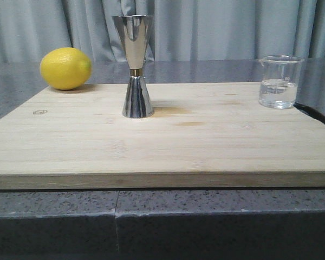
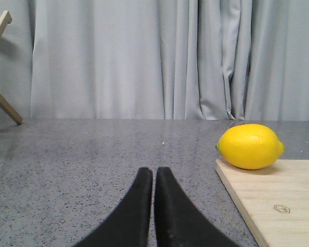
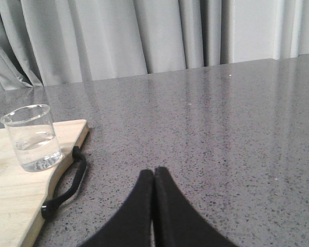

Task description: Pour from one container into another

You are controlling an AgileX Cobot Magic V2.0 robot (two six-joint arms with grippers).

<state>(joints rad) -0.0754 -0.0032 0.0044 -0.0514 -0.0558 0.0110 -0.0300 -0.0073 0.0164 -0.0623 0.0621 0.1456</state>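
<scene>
At frame right, beaker (image 1: 280,82) untouched; both grippers (image 2: 153,206) (image 3: 153,206) closed, empty. Next: open right, grasp beaker, pour into jigger (image 1: 135,65).

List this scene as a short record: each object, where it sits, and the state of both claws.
beaker: upright on the board's right end, part full of clear liquid
jigger: upright near the board's middle, untouched
lemon: at the board's far left corner
cutting board: wooden, on grey counter; black loop at its right end
left claw: shut, empty, over the counter left of the board
right claw: shut, empty, over the counter right of the board
pour: not started
</scene>
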